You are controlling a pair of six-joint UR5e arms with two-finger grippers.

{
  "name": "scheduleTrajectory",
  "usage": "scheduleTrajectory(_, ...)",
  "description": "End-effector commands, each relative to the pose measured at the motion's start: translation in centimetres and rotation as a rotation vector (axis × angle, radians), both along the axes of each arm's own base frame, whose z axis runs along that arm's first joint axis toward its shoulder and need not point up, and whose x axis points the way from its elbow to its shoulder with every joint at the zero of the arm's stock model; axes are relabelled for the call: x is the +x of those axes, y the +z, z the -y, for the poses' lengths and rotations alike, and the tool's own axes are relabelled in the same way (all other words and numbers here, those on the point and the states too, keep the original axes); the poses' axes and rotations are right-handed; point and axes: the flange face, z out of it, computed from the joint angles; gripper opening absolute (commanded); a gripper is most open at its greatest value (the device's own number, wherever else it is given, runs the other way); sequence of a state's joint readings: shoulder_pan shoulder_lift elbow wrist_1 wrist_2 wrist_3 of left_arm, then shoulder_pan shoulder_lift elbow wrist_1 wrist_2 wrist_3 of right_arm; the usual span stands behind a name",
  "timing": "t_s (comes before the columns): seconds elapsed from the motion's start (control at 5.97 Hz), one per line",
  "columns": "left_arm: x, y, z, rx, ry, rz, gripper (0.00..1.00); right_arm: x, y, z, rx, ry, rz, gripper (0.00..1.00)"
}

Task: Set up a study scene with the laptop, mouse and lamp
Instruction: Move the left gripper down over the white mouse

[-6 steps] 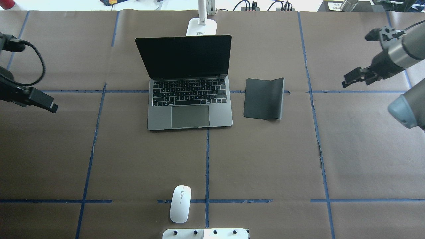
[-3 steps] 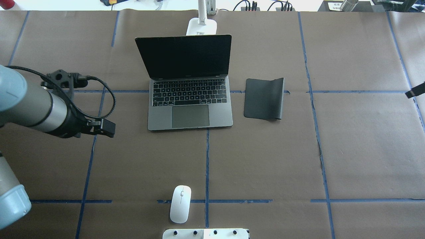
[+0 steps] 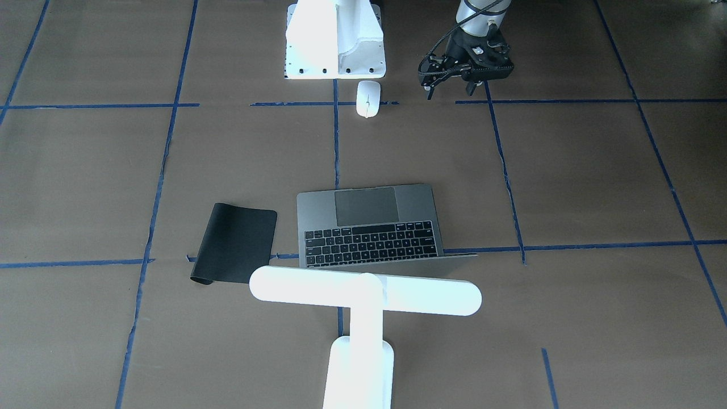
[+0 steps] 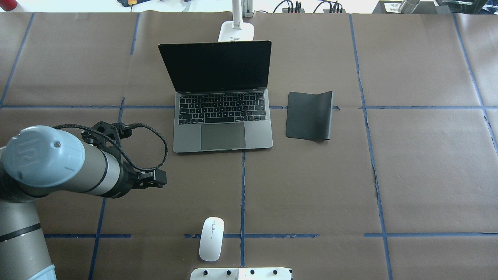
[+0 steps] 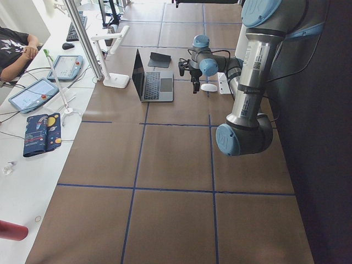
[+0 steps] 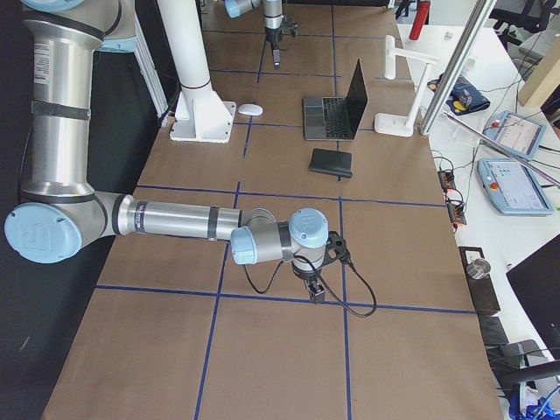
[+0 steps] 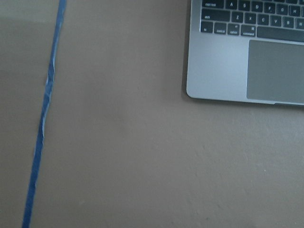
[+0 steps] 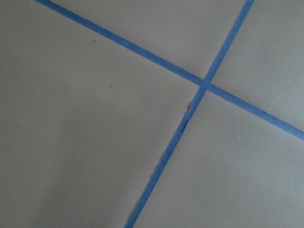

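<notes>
1. Since half a second earlier, the left arm has been swung further over the table, and the left gripper [image 4: 161, 180] is now held to the left of the laptop [image 4: 186, 136] and the mouse [image 4: 211, 238], touching neither. The right arm has been taken out of the overhead view.
2. The left gripper's fingers are spread.
3. The right gripper [image 6: 316, 291] is shown mainly in the exterior right view, low over a tape crossing [image 8: 205, 84] and well apart from the objects. Its finger state cannot be told.
4. The laptop is set open with a dark screen. Its key legends are blurred in the left wrist view, though "command" can just be made out.
5. The mouse is laid across a blue tape line [image 4: 280, 235], just beside the white pedestal [image 4: 241, 273].
6. The lamp [image 3: 363, 291] is stood behind the laptop's screen. A small label [image 4: 234, 38] on its base cannot be read.
7. A black mat [image 4: 309, 115] is laid near the laptop's right side, with its right edge curled up.
</notes>
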State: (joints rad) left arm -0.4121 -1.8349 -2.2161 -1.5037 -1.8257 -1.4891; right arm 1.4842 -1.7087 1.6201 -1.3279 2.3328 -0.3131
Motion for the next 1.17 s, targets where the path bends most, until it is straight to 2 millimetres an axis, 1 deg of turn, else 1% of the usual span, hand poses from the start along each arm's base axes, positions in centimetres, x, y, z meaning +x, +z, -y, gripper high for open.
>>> scheduleTrajectory(0.0, 4.4, -1.7, -5.1, -0.026, 0.073, -0.026, 1.00, 1.8, 1.7, -2.5, 0.023, -0.025, -0.019, 1.00)
scheduleTrajectory(0.17, 5.9, -1.8, -7.6, -0.003, 0.109, -0.026, 1.00, 2.1, 2.9, -3.7, 0.005, -0.025, -0.049, 1.00)
scheduleTrajectory(0.33, 9.2, -3.1, -8.6, 0.027, 0.132, -0.028, 1.00, 3.1, 3.3, -4.6, 0.008, -0.014, -0.056, 1.00)
scheduleTrajectory(0.5, 11.9, -4.4, -8.2, 0.062, 0.160, -0.029, 1.00, 3.6, 3.2, -4.3, 0.020, -0.012, -0.058, 1.00)
scheduleTrajectory(0.67, 12.7, -3.8, -8.0, 0.088, 0.183, -0.024, 1.00, 3.6, 3.3, -4.4, 0.018, -0.012, -0.058, 1.00)
scheduleTrajectory(0.84, 14.3, -2.9, -7.7, 0.116, 0.199, -0.041, 1.00, 4.0, 3.4, -4.7, 0.015, -0.002, -0.058, 1.00)
scheduleTrajectory(1.0, 15.3, -2.5, -7.6, 0.124, 0.204, -0.037, 1.00, 4.1, 3.4, -4.8, 0.016, 0.000, -0.059, 1.00)
